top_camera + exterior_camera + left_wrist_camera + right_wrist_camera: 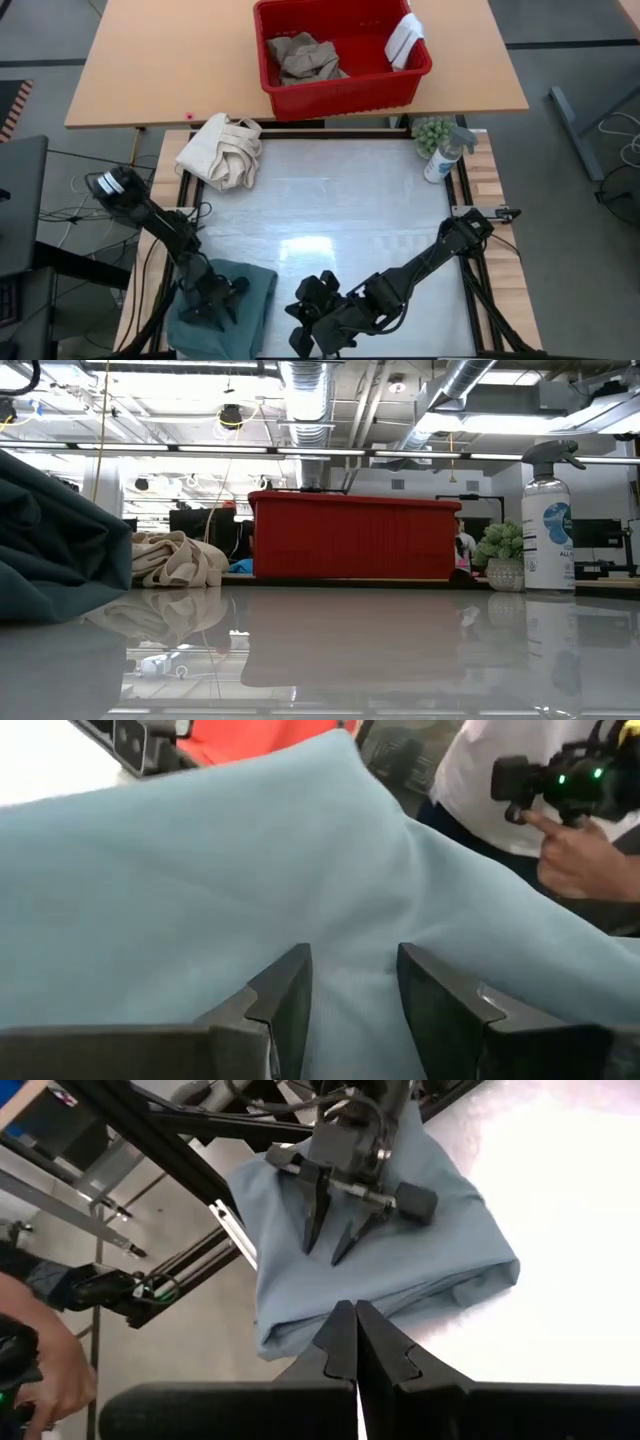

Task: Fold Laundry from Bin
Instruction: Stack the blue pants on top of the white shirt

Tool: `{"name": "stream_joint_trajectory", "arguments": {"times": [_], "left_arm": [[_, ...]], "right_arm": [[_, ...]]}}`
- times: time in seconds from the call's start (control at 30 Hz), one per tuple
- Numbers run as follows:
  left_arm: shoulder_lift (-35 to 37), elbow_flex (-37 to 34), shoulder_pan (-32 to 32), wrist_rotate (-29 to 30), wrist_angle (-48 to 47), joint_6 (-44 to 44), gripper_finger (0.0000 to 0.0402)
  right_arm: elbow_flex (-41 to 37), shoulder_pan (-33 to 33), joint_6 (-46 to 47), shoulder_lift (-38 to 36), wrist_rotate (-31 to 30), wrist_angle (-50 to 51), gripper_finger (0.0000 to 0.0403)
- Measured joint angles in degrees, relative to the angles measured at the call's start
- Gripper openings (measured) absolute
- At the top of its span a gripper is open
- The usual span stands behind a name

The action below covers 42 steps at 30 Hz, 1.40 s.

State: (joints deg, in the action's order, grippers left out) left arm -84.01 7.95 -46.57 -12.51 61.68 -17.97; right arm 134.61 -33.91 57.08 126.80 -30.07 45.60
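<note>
Glossy counter (350, 200), red bin (345, 95) at far edge.
We see left hand (335, 1240) part-open over teal garment (255, 290), gripping it; right hand (355, 1342) shut, empty.

Your teal garment (232, 300) runs off the high view's bottom edge. The bin (355, 537) wall hides its contents in the low view.

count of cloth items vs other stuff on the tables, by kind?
Cloth in the red bin: 2 (tan trousers, white cloth)
Cloth on the table: 2 (teal garment, cream canvas bundle)
Bins: 1
Spray bottles: 1
Small plants: 1
Total: 7
</note>
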Motion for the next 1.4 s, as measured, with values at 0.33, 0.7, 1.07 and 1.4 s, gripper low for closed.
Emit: {"name": "stream_joint_trajectory", "arguments": {"times": [0.33,0.7,1.07,1.4], "left_arm": [[-11.54,-0.65,1.96,-3.00,12.67,-9.33,0.0141],[11.06,-1.38,6.90,-7.35,11.21,-31.39,0.0141],[43.19,15.60,0.35,-0.17,-28.71,-22.27,0.0141],[52.93,29.55,-1.23,12.07,-59.43,-8.28,0.0141]], "right_arm": [[0.00,0.28,-2.31,-0.09,-0.02,0.68,0.0021],[0.35,-0.11,-11.14,-1.88,-2.81,-5.05,0.0021],[0.22,8.78,-33.07,13.32,21.55,-45.59,0.0020],[0.17,14.73,-11.67,28.13,40.36,-70.78,0.0019]]}}
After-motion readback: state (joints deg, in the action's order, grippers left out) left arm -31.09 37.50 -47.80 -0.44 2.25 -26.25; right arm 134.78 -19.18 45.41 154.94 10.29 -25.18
